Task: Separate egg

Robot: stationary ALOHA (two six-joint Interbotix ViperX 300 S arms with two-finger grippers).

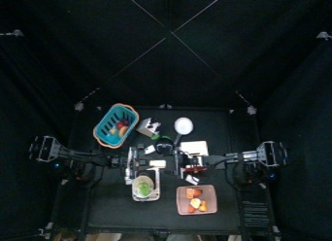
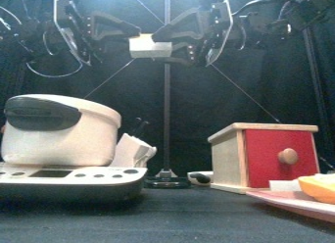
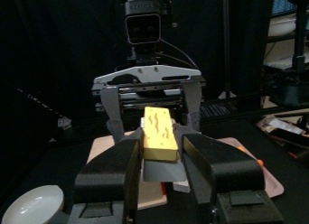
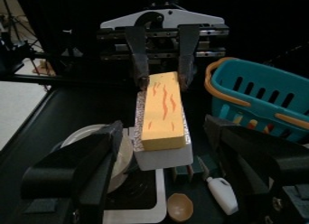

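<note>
The egg (image 3: 162,133) is a yellow slab on a white one, held level high above the table between the two arms. My left gripper (image 3: 163,144) is shut on one end of it, and its fingers (image 4: 140,54) press the slab's sides. My right gripper (image 4: 165,128) is open, with a jaw on either side of the egg's (image 4: 164,117) other end and a gap on each side. In the front view the egg (image 2: 151,49) hangs between the left gripper (image 2: 116,36) and the right gripper (image 2: 197,41).
A teal basket (image 1: 116,125) with an orange rim and a round white plate (image 1: 183,125) stand at the back. One tray (image 1: 195,198) of food sits at the front. A white cooker (image 2: 59,129) stands near the front edge, and a wooden box (image 2: 262,154) with a red front stands mid-table.
</note>
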